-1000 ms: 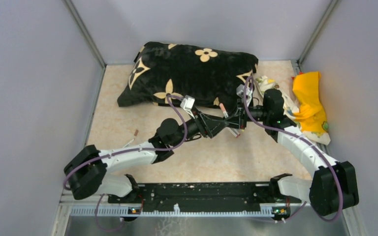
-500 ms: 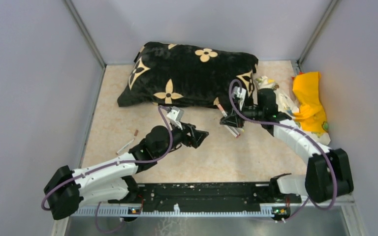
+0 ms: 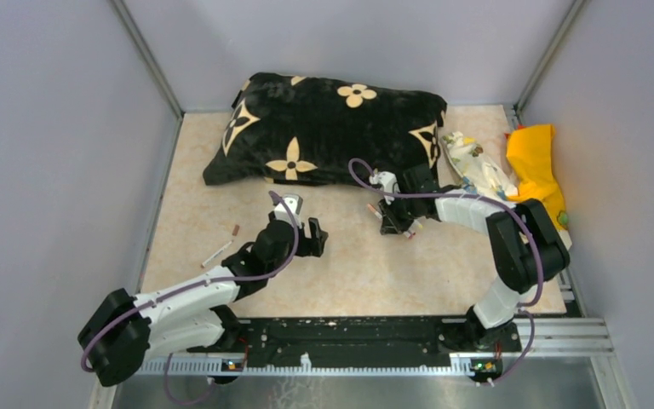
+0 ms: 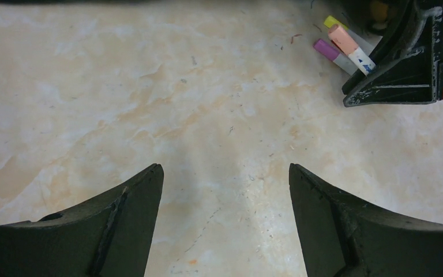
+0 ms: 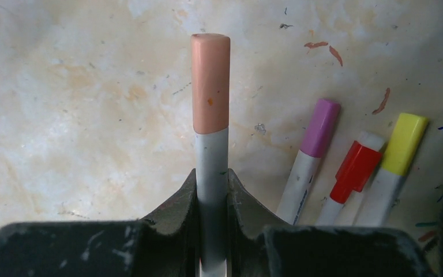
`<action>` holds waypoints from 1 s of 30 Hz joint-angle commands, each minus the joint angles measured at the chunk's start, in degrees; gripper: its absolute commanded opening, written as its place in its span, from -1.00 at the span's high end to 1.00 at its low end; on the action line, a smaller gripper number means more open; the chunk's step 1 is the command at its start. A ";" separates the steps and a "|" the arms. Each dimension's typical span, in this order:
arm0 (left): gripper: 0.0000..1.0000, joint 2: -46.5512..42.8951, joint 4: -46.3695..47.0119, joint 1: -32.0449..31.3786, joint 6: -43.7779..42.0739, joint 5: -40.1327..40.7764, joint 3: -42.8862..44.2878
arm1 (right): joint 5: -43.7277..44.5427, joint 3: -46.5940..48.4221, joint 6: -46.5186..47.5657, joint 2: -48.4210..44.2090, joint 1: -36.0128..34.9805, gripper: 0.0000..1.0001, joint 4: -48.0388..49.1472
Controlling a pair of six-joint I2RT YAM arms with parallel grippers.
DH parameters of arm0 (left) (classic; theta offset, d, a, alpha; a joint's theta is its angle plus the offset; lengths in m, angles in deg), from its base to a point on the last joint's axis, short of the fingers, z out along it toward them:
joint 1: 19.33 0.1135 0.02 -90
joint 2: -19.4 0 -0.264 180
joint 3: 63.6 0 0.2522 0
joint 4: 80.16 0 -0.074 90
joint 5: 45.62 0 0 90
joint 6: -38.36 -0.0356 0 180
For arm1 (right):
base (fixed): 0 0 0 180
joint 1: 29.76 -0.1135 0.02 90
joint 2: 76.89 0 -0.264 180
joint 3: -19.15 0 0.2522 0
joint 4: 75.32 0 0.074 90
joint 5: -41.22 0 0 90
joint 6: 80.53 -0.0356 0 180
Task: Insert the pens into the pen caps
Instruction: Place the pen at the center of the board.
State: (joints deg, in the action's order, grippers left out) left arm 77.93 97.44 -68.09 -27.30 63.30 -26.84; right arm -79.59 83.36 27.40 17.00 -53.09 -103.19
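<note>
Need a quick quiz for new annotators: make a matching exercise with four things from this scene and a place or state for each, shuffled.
1 left pincer
2 right pincer
3 purple-capped pen
4 black cushion

A far side of the table
B shut on the peach-capped pen
C open, holding nothing
D lying flat beside the red-capped pen

Pairs: 1-C, 2-B, 3-D, 4-A
</note>
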 commanded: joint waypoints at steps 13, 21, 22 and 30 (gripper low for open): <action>-0.73 -7.91 -7.53 12.16 0.97 -5.04 -0.68 | 10.97 7.01 2.11 -1.21 -3.38 0.36 -6.56; -0.57 -8.92 -9.70 28.13 5.33 -11.90 -0.90 | 2.48 9.38 5.52 -8.10 -3.34 0.13 -10.98; -0.56 -8.75 -9.96 29.96 5.96 -11.92 -0.75 | 1.44 9.38 5.65 -8.96 -3.38 0.11 -11.21; -0.42 -2.29 -8.23 42.94 -0.39 -14.48 4.73 | -4.41 9.31 5.97 -12.92 -3.39 0.09 -11.35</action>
State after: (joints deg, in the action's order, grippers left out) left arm 71.04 88.76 -27.89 -23.00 51.74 -27.29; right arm -79.35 90.47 32.30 6.35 -56.00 -114.12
